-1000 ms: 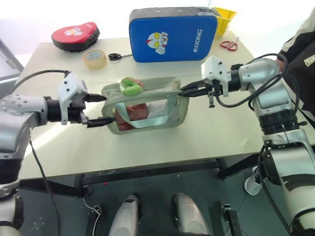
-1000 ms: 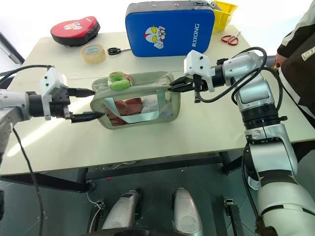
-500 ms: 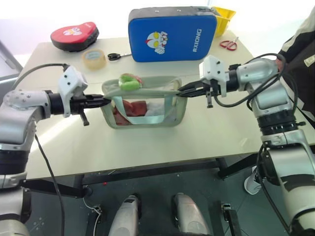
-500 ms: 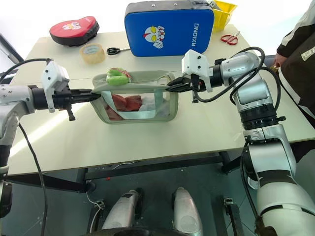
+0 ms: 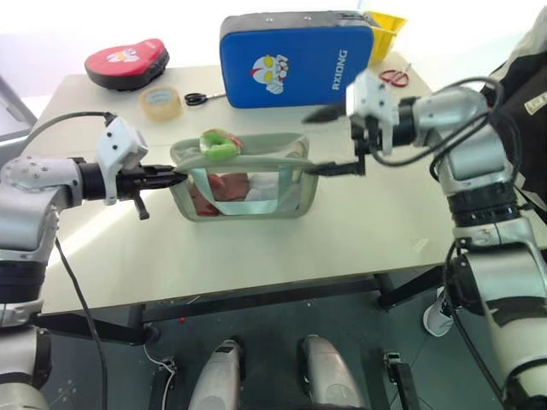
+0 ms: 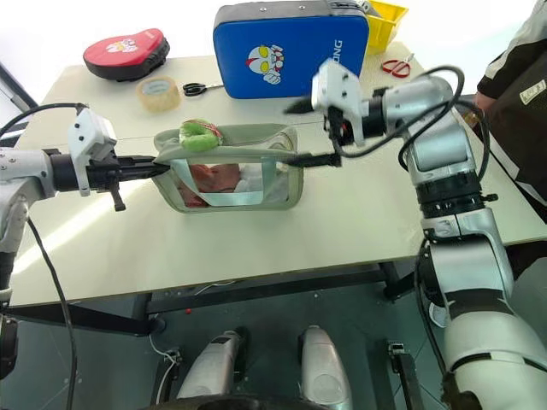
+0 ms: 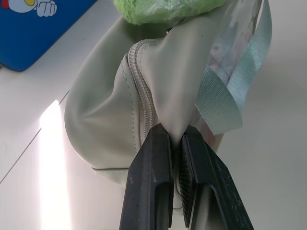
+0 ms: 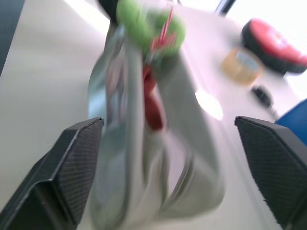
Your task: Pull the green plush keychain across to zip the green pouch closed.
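- The green pouch (image 5: 246,179) stands upright near the middle of the pale surface (image 5: 342,239); reddish contents show through its clear side
- The green plush keychain (image 5: 215,145) rests on the pouch's top, toward its left end; the zipper runs open along most of the top
- The left gripper (image 5: 174,174) reaches in level from the left; its fingers (image 7: 153,182) are pressed together, clamped on a fold of fabric at the pouch's left end, beside the zipper
- The right gripper (image 5: 329,141) hovers at the pouch's right end; its fingers (image 8: 72,167) are spread wide, one above the top edge, the other at the pouch's right corner; holding nothing
- Behind the pouch lie a blue pad (image 5: 295,58), a roll of tape (image 5: 161,102), black scissors (image 5: 198,98) and a red mitt (image 5: 126,61); a person's dark sleeve (image 5: 530,94) shows at the right edge
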You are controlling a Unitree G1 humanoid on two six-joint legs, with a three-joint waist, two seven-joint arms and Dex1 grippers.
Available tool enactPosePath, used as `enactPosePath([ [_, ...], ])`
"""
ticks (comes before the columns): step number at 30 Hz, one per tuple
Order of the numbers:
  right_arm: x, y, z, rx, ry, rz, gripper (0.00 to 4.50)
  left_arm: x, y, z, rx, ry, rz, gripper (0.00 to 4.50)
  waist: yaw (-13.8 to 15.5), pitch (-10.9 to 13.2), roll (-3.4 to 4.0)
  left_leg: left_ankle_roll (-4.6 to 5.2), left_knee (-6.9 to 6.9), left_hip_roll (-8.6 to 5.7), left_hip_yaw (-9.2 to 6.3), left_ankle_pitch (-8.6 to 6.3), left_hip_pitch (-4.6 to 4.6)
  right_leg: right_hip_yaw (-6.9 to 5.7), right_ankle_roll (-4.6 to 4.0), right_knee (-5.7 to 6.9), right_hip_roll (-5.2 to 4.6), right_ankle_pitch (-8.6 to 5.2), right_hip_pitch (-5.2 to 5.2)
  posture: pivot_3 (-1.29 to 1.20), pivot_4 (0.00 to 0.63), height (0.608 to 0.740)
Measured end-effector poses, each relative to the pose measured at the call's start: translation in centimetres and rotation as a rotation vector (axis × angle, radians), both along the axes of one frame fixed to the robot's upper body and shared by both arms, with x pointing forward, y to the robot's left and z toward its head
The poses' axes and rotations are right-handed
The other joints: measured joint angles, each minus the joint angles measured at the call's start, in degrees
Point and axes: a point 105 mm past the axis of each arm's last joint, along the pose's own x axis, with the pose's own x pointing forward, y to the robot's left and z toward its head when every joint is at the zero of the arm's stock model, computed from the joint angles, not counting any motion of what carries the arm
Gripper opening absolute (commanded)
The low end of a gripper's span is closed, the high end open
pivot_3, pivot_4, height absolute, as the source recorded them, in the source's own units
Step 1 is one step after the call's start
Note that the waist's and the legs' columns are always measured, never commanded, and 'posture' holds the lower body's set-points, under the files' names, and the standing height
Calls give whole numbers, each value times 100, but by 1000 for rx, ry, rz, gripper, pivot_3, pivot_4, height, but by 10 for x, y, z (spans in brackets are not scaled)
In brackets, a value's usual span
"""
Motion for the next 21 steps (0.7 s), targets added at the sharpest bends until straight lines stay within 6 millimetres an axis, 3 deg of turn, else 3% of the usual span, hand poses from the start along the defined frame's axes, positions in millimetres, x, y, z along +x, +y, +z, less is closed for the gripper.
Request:
enactPosePath([
  [2,-6,27,5,50,-45,43,4476,0,0,0,0,1,0,0,8,-1,-2,0,2,0,-1,0,0,-1,0,2,0,0,1,0,150,740],
  [6,-8,78,-11,69,-68,60,4476,1,-1,0,-2,-3,-3,0,23,-1,-2,-1,3,-2,-2,1,-5,-1,0,4,0,0,-5,0,150,740],
  [11,-1,97,-29,32,-110,42,4476,1,-1,0,-3,0,-2,0,29,-2,-2,-1,4,-3,-2,1,-4,-1,0,5,0,0,-3,0,150,740],
  [14,7,94,-36,19,-109,11,3700,1,-1,0,-3,-1,0,0,14,-1,-2,-1,4,-3,-2,1,-3,0,0,5,1,0,-3,0,150,740],
  [21,13,92,-42,-19,-137,-8,149,1,0,0,-5,-2,12,0,9,-2,-2,-1,3,-3,-2,1,-3,0,0,6,1,0,-4,0,150,740],
])
